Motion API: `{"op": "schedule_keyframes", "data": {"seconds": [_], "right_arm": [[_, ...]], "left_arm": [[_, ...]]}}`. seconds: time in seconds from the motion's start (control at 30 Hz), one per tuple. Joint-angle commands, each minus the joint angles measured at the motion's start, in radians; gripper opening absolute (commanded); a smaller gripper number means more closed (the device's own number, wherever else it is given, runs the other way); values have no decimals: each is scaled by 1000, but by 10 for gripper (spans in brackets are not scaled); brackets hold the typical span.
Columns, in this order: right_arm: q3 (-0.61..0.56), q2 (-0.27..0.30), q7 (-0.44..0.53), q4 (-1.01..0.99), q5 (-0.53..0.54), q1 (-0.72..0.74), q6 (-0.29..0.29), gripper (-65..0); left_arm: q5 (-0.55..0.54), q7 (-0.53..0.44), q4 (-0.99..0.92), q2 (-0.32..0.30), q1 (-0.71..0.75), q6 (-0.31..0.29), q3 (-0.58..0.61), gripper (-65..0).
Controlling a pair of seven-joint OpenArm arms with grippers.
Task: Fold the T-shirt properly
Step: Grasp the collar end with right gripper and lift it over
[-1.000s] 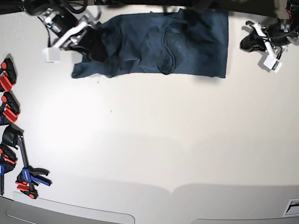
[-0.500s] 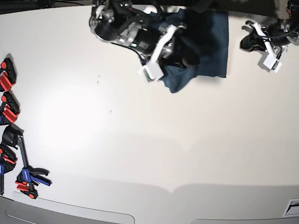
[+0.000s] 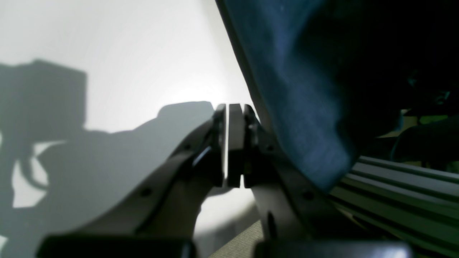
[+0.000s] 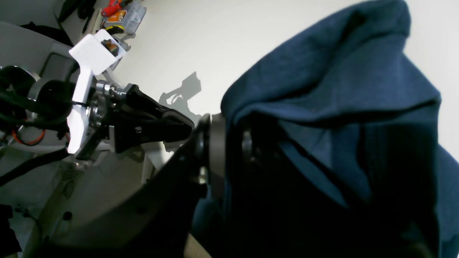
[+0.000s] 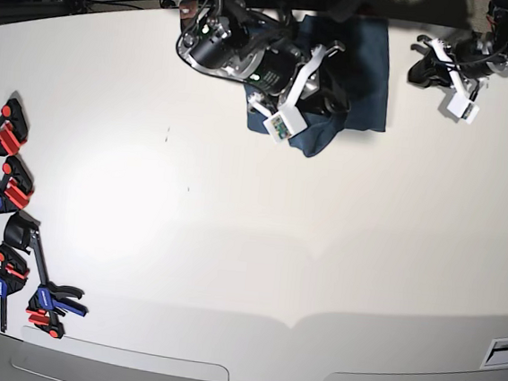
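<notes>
Carrying a fold across: right gripper [image 5: 322, 93] sits over the T-shirt [image 5: 370, 85] at the far edge of the table [image 5: 259, 236], right of centre. In the right wrist view navy cloth drapes over its fingers and hides the gap, so I cannot tell whether it is clamped on fabric or letting go. My read: the arm reaches over the shirt to lay one side onto the other, hence the bunched, doubled look at the near edge.

Left gripper [image 3: 231, 147] is clenched on nothing, pads pressed flat together. It's parked just right of the shirt, hem hanging beside it, likely kept clear so the fold can land.

Shirt looks lumpy, not a flat rectangle yet. Fold judged partway done.

Bar clamps [image 5: 8, 221] along the left edge, well apart, unused.
</notes>
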Motion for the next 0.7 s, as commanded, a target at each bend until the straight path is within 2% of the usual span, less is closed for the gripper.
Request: {"op": "schedule_keyframes", "data": {"seconds": [0.0, 0.07, 0.1, 0.2, 0.27, 0.33, 0.4, 0.47, 0.67], "right_arm": [[-3, -8, 30, 19, 43, 8, 2, -532], [-3, -8, 30, 19, 86, 8, 2, -421], [-3, -8, 29, 19, 113, 8, 2, -398], [-6, -9, 22, 19, 206, 8, 3, -396], [-18, -9, 6, 19, 256, 8, 32, -396], [-33, -9, -5, 19, 279, 8, 66, -396], [-45, -9, -10, 19, 290, 8, 66, -396], [-48, -13, -17, 19, 272, 8, 66, -396], [-48, -13, -14, 24, 79, 28, 62, -396]], "left_arm": [[-22, -21, 15, -11, 3, -9, -5, -650], [-24, -21, 15, -11, 2, -9, -5, -650], [-24, -23, 15, -11, 3, -9, -5, -650], [-24, -23, 15, -11, 3, -9, -5, -650], [-24, -23, 15, -11, 2, -9, -5, -650], [-24, -24, 15, -11, 2, -9, -5, -650], [-24, -27, 15, -11, 2, -9, -5, -650], [-24, -27, 15, -11, 2, -9, -5, -650], [-24, -26, 15, -11, 3, -9, -5, -650]]}}
